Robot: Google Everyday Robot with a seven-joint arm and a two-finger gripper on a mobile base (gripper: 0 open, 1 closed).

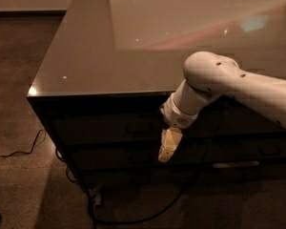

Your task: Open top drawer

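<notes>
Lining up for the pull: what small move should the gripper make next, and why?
Probably raise the gripper slightly and shift it leftward in view, to the handle of the top drawer. The drawer looks shut, and the gripper hangs in front of the cabinet, below and right of that handle.

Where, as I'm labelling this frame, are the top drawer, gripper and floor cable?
top drawer [100, 127], camera view, dark front left of its handle [138, 128].
gripper [164, 155], camera view, tan tip, below right of that handle.
cable [19, 152], camera view, stretch far left of the drawer.
</notes>
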